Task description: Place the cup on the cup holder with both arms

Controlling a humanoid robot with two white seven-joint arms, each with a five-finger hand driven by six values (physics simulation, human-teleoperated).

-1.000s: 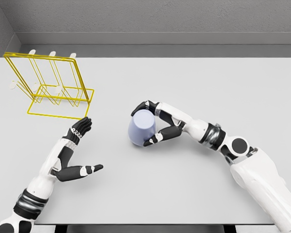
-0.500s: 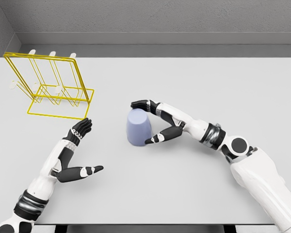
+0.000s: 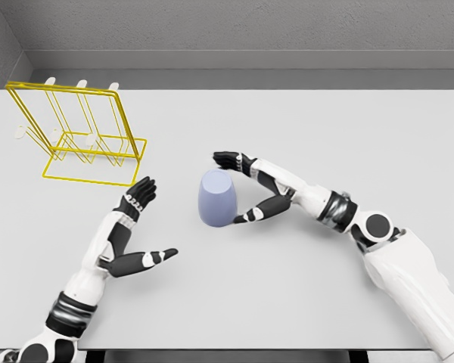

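Observation:
A lavender cup point(image 3: 216, 199) stands upside down on the white table point(image 3: 303, 128), near its middle. My right hand point(image 3: 238, 187) is open just right of the cup, fingers above its top edge and thumb by its lower side, with a small gap showing. My left hand point(image 3: 145, 227) is open to the left of the cup, palm turned toward it, well apart from it. The yellow wire cup holder point(image 3: 76, 136) with white-tipped pegs stands at the table's far left.
A grey wall runs along the back of the table. The table's front edge lies just below my left forearm.
My right hand has let go of the cup and spread open, drawing slightly right. The cup now stands upright on its rim. My left hand has moved right and forward toward the cup.

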